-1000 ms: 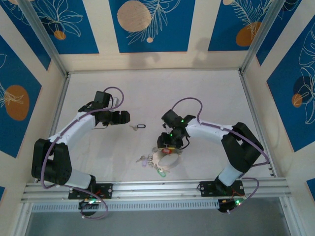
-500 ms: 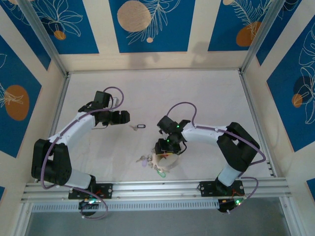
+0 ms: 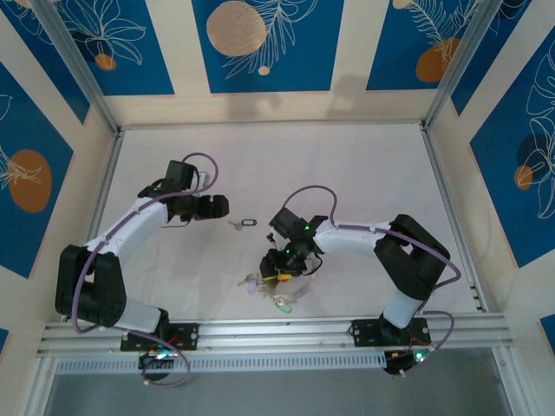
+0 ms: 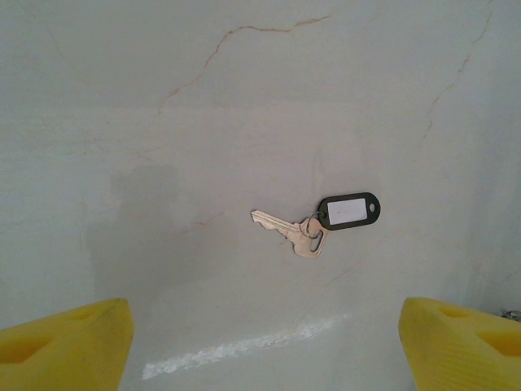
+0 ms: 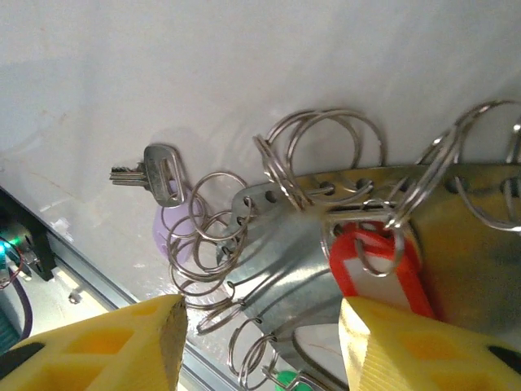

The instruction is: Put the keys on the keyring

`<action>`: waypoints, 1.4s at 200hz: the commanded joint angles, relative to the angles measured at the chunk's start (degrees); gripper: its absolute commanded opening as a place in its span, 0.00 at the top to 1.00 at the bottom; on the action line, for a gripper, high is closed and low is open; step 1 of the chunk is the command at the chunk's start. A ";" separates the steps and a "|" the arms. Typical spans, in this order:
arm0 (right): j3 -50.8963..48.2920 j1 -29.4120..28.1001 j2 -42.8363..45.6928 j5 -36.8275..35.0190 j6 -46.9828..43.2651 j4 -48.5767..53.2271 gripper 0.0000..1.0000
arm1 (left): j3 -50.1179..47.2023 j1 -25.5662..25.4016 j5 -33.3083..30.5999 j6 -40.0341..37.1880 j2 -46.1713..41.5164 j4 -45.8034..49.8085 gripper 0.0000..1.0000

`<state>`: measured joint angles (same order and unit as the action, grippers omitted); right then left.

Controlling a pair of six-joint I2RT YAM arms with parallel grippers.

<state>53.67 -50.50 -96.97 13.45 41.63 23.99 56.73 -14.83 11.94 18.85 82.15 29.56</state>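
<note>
The tabletop (image 3: 364, 165) is pale off-white stone with thin brown hairline veins. An aluminium rail (image 3: 277, 328) runs along its near edge. Cream walls (image 3: 351, 52) around it carry blue panels with white leaf outlines and orange discs.

The left gripper (image 3: 224, 207) is released, its yellow fingers (image 4: 65, 342) wide apart and bare. The black-tagged key (image 4: 295, 233) lies flat on the stone just ahead of them.

The right gripper (image 3: 279, 269) hangs over a tangle of wire rings (image 5: 277, 163) on a curved, hole-punched metal strip (image 5: 301, 236). A red tag (image 5: 376, 273) sits just beyond the right one of its parted fingers (image 5: 106, 350). Whether they pinch anything is unclear, as is which loop is the keyring. A lilac-tagged key (image 5: 161, 173) lies ahead and to their left.
</note>
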 commanded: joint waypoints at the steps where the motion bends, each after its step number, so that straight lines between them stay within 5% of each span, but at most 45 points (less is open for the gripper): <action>1: 1.11 1.31 3.76 1.85 0.60 -0.13 0.47 | 0.45 0.32 -0.02 -1.54 -0.67 0.41 0.15; 44: 0.87 4.80 6.29 -6.63 -3.70 4.95 0.48 | 0.47 0.28 0.03 -1.53 -0.76 0.41 0.15; 95: -0.48 0.19 2.35 -10.77 -2.38 3.89 0.47 | 0.31 0.29 -0.08 -1.54 -0.94 0.33 0.15; 223: -0.94 -2.57 3.16 -2.49 2.51 -4.91 0.47 | 0.14 0.31 0.32 -1.36 -1.29 0.23 0.15; 280: 4.44 4.00 5.97 -13.35 -3.22 10.39 0.65 | -0.04 0.26 0.31 -1.31 -1.41 0.01 0.15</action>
<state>54.43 -48.42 -91.50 4.78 41.17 26.48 56.73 -14.83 11.97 18.85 82.15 29.56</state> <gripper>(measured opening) 0.388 0.846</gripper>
